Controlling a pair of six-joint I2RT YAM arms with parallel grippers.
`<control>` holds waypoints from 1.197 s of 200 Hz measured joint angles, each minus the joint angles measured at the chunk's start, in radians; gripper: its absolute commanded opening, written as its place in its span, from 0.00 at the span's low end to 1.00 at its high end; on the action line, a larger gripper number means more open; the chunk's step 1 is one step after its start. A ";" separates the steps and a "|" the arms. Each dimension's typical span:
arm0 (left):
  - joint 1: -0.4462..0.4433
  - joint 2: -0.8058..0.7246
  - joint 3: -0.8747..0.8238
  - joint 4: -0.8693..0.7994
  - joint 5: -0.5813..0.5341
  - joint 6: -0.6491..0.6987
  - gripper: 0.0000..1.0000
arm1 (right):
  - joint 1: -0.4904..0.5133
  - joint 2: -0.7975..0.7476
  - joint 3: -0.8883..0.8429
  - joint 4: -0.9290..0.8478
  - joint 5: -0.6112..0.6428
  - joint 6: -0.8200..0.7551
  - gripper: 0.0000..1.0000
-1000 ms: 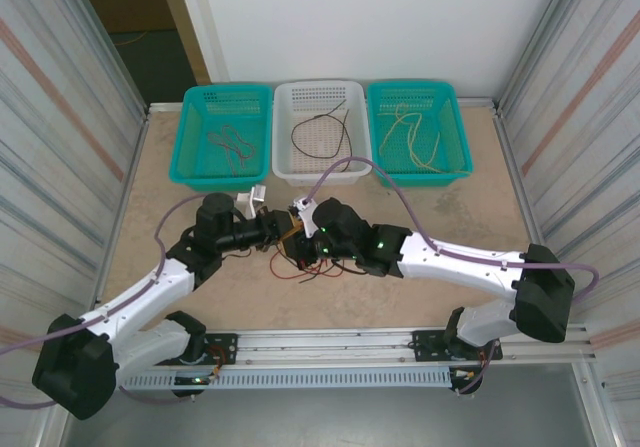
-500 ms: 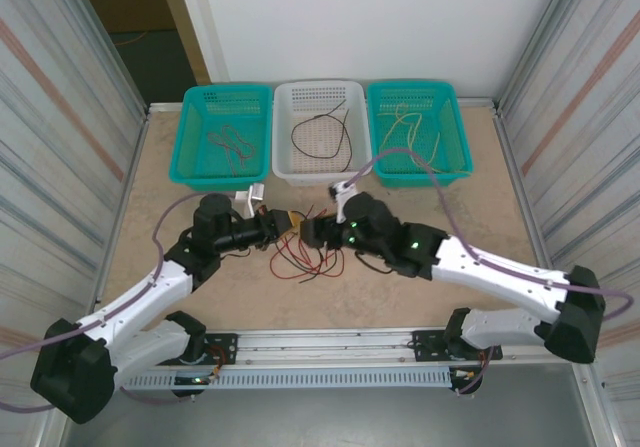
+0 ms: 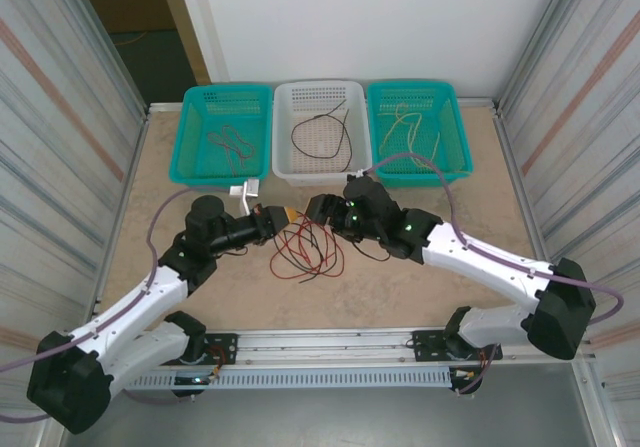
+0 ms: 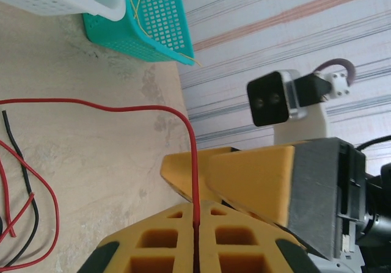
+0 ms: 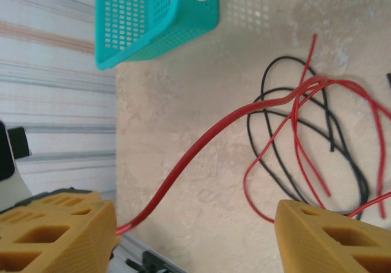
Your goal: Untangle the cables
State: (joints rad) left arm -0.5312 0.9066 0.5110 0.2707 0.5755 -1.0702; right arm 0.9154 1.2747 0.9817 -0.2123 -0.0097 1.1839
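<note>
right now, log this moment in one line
left gripper: jaws shut on red cable | right gripper: jaws open | other cables: looped on table

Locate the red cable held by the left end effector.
Top view: the red cable runs from the left end effector into the red-and-black tangle, just in front of the white basket.

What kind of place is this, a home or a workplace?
Probably a workplace: a robot test cell in a lab. A left arm and a right arm are bolted to a rail at a table, panel walls enclose it, and baskets hold sorted cables.
</note>
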 measured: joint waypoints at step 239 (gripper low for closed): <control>-0.117 -0.131 -0.090 0.147 -0.024 0.084 0.59 | -0.105 -0.021 0.122 0.054 -0.089 -0.026 0.00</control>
State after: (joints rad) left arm -0.6483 0.7753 0.4213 0.4175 0.5510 -0.9863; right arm 0.8108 1.2537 1.1038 -0.1585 -0.0986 1.1584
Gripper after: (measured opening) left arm 0.644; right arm 0.059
